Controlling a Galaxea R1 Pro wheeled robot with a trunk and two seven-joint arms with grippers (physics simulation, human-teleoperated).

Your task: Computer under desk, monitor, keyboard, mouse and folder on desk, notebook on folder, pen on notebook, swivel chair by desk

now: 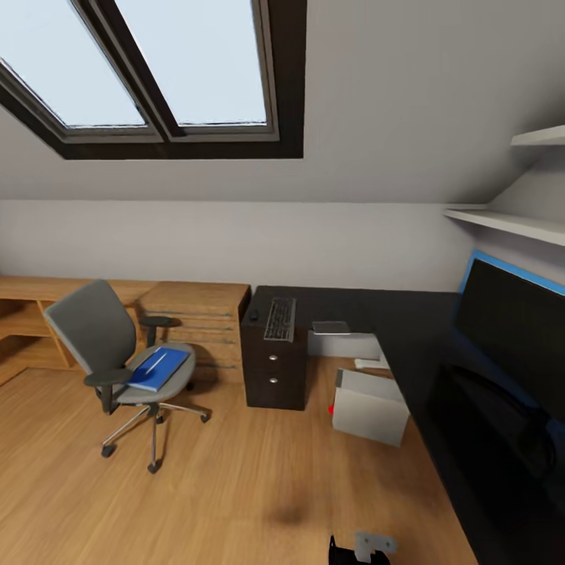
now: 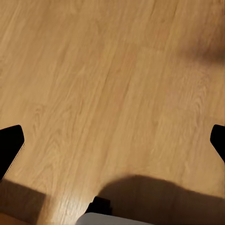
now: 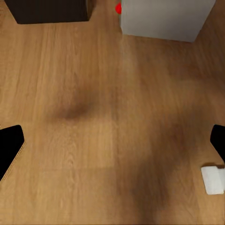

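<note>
Left of centre on the wood floor (image 1: 235, 486): the swivel chair (image 1: 118, 361), carrying the blue folder (image 1: 159, 369) on its seat, a pale thin stick, maybe a pen, lying across it. Behind the chair, a low light-wood cabinet (image 1: 196, 314) along the far wall. Further right, a black drawer cabinet (image 1: 275, 369) with the keyboard (image 1: 280, 318) on top and a small dark item just left of it. On the floor right of the cabinet, beside the black bench (image 1: 424, 345): the computer (image 1: 370, 406), red light on its left face. At far right on the bench, the monitor (image 1: 510, 329). Over bare floor, left tool (image 2: 112, 140) released, fingers wide apart. Right tool (image 3: 112, 140) likewise released, computer and cabinet base ahead of it.
</note>
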